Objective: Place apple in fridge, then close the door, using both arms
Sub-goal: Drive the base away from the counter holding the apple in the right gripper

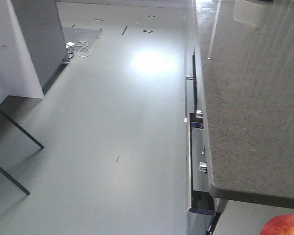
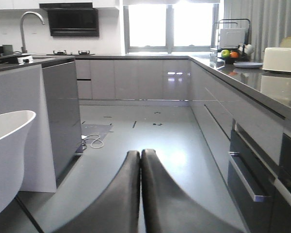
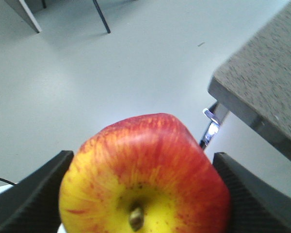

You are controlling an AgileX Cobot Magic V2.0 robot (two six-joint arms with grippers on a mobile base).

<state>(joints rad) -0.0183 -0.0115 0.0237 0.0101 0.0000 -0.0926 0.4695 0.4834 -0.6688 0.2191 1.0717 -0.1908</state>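
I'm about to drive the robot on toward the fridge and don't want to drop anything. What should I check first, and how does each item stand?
1. Apple gripped: ok, held between the right fingers.
2. Left fingers free for the door: ok, shut on nothing.
3. Fridge in sight: not ok, no view shows it.
4. Door open: cannot tell.
5. Floor ahead: ok, bare apart from a white cable far ahead.
6. Clearance from the counter: cannot tell, its corner is near the apple.
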